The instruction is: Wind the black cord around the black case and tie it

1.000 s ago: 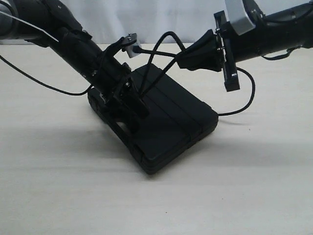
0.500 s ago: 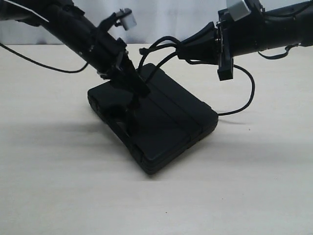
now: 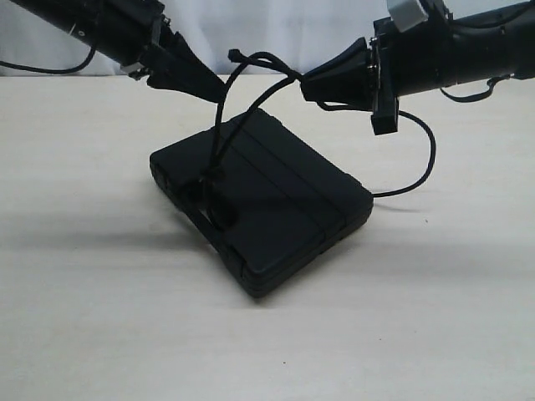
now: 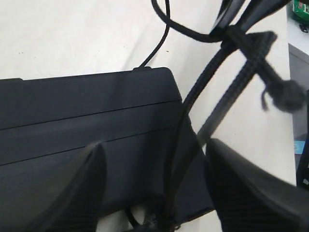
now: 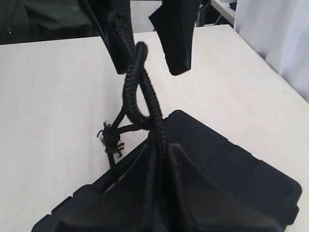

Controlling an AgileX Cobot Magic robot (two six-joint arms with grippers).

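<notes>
Pale table (image 3: 100,334), white curtain (image 3: 284,33)

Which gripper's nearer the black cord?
Right. The right gripper is shut on the black cord above the black case; the left gripper is open, straddling the cord without gripping it.

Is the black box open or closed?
Closed. The black case lies flat on the table, its lid down against the base along the visible edges. The black cord rises from its handle end.
</notes>
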